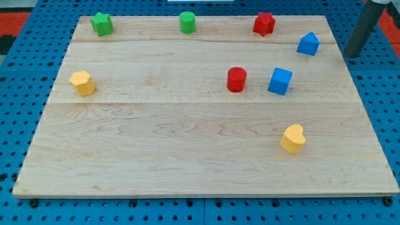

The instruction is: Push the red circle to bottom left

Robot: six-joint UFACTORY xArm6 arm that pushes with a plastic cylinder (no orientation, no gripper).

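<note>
The red circle (237, 79), a short red cylinder, stands right of the board's middle. A blue cube (280, 81) sits just to its right, apart from it. My tip (352, 55) is at the view's upper right, past the board's right edge, well to the right of and above the red circle. A blue block with a pointed top (308, 44) lies between my tip and the red circle.
A wooden board (187, 156) lies on a blue perforated table. A green star (101, 24), a green cylinder (187, 22) and a red star (264, 24) line the top edge. A yellow hexagon (82, 82) is at left, a yellow heart (292, 139) at lower right.
</note>
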